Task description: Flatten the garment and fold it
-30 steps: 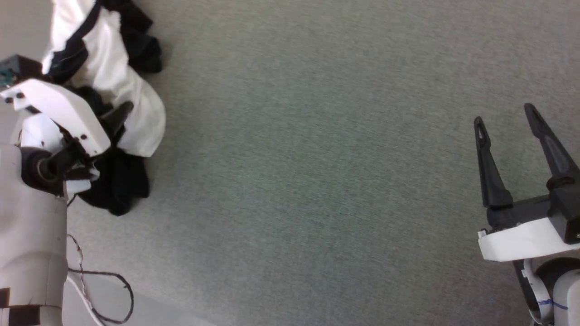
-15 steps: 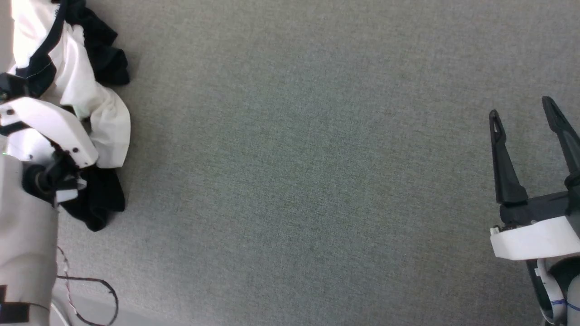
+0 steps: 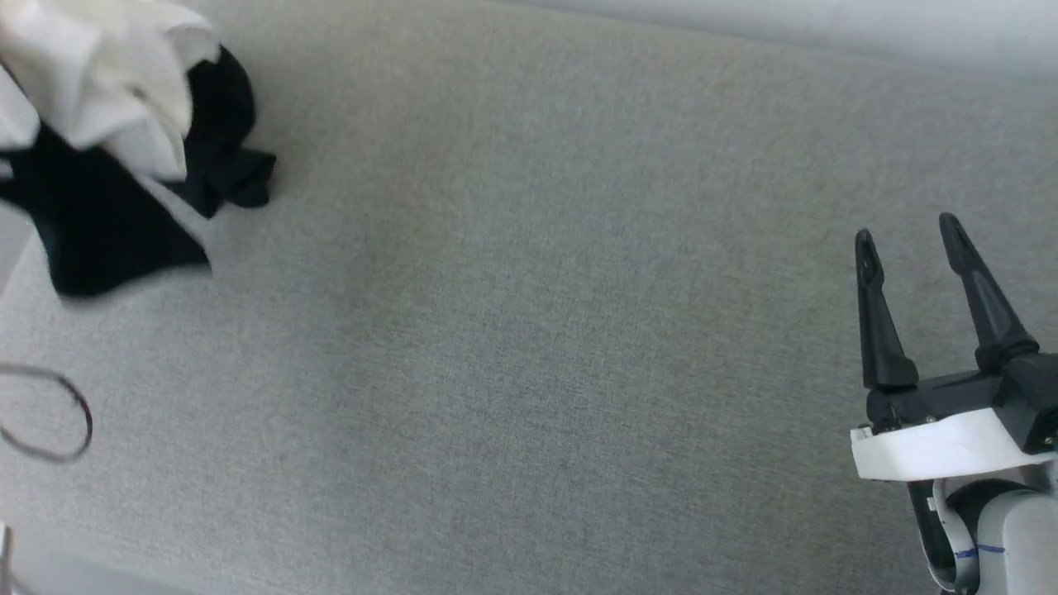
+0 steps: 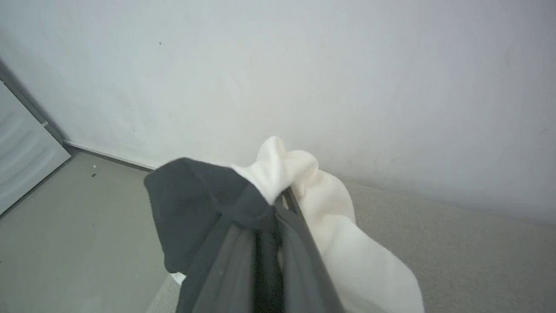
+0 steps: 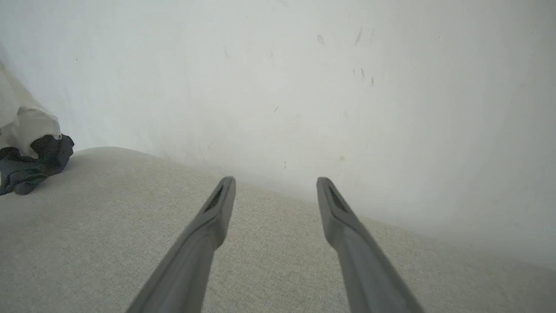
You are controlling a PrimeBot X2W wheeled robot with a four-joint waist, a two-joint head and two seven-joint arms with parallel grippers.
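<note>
- Black-and-white cotton, bunched and limp: the garment [image 3: 107, 99] hangs in a crumpled wad from the left jaws, which are pressed together on a black fold of it.
- Seen along those jaws, black cloth humps over the tips of the fingers [image 4: 304, 261] and to their left, while white cloth spills down on their right.
- One black end of it rests on the grey woven counter [image 3: 529, 347], far off to the left of the right jaws.
- Those right jaws stand wide apart and empty, fingers [image 3: 880, 330] over bare counter, with nothing between or near them.
- Handling, as I judge it: light, soft and with no stiffness. It will sag from any single hold, and it will stay creased until two points are drawn apart. It is not fragile, but a thin pinch could slide out.
- Where to take hold: a seam or hem should give the firmest bite. The present pinch is on a black part, sleeve or shoulder, I cannot tell which. The right jaws would do best on the matching black part opposite, or on a bottom hem corner, so the body can be pulled flat between the two.
</note>
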